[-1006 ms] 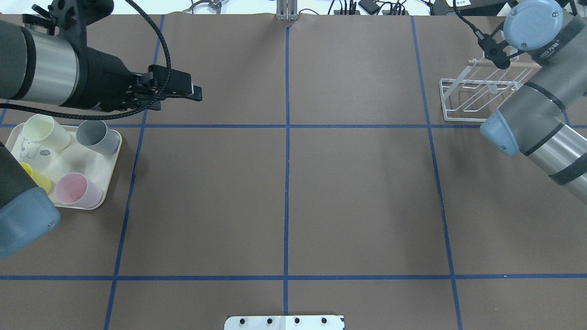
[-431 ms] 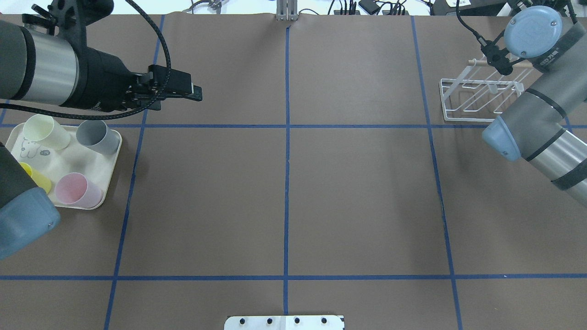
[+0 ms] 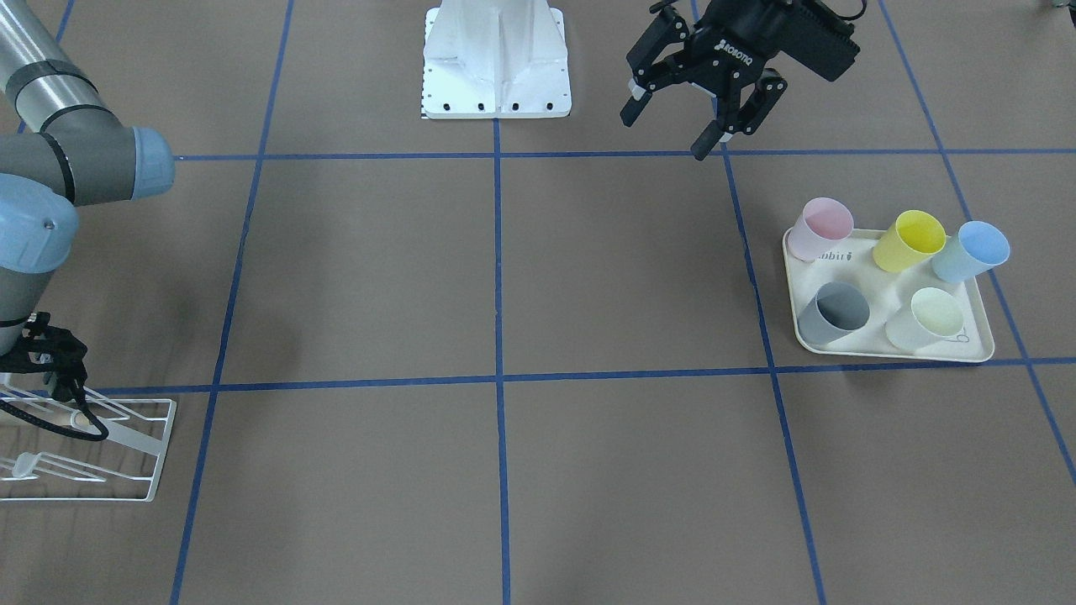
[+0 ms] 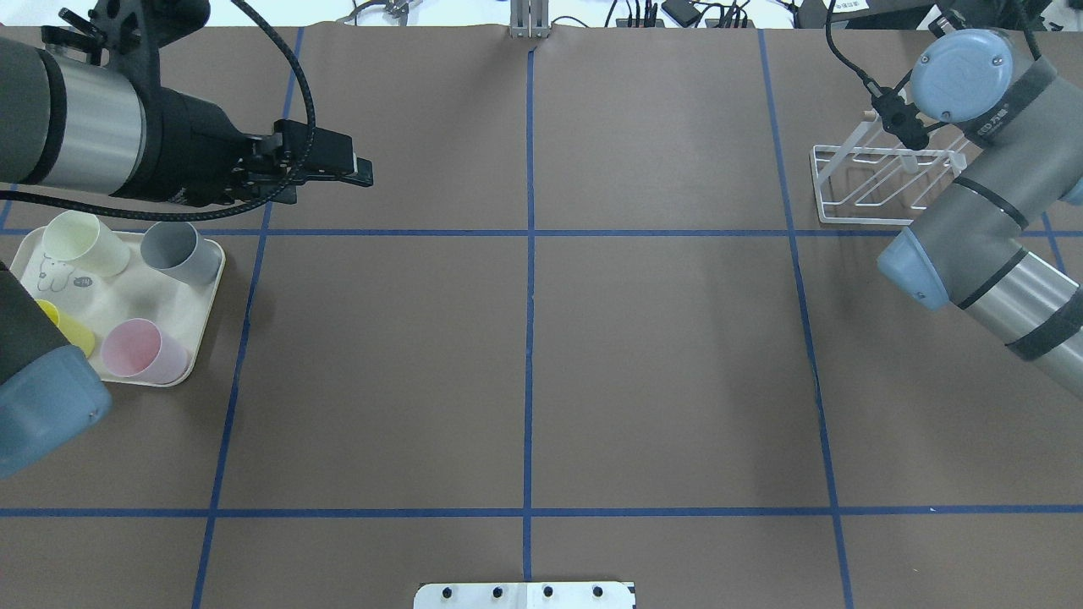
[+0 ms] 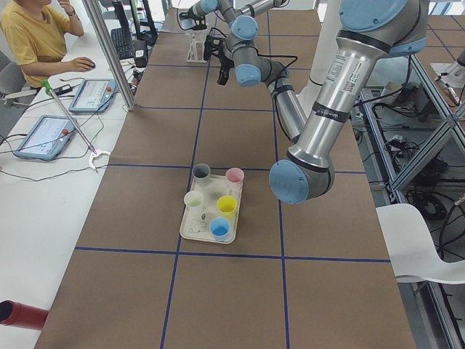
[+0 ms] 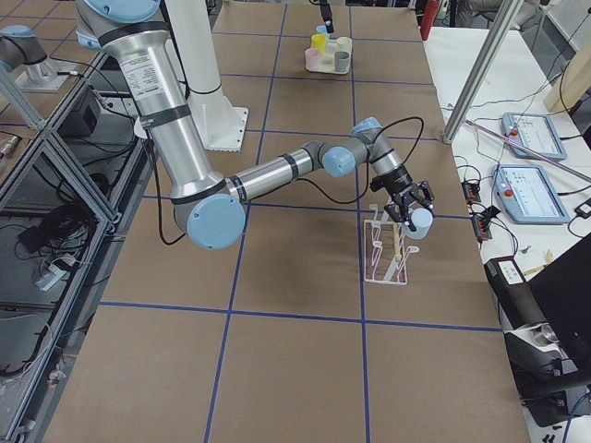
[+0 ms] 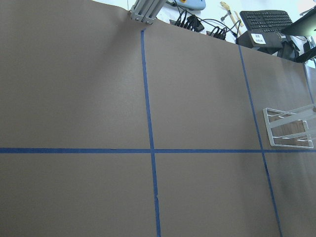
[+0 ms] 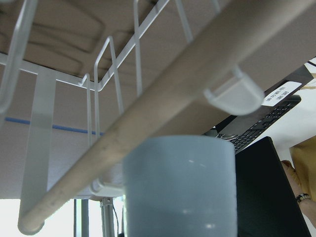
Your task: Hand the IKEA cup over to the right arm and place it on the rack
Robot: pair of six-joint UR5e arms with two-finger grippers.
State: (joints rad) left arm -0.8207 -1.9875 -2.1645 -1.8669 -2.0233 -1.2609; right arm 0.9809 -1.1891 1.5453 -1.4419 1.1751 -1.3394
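Observation:
The white wire rack (image 4: 846, 182) with its wooden rod (image 8: 163, 123) stands at the table's far right; it also shows in the front view (image 3: 126, 470) and the right side view (image 6: 383, 258). My right gripper (image 6: 406, 205) is shut on a pale blue cup (image 6: 418, 221) and holds it just over the rack. In the right wrist view the cup (image 8: 177, 187) sits right under the rod, beside a flat-tipped prong (image 8: 234, 94). My left gripper (image 3: 672, 126) is open and empty, hovering beyond the tray of cups.
A cream rabbit-print tray (image 4: 207, 288) at the left holds several cups: pink (image 3: 820, 227), yellow (image 3: 908, 239), blue (image 3: 971, 250), grey (image 3: 832, 313) and cream (image 3: 925, 318). The robot's white base (image 3: 496, 59) stands at the near edge.
My right wrist has dipped a little over the rack with the cup. The left arm has not moved.

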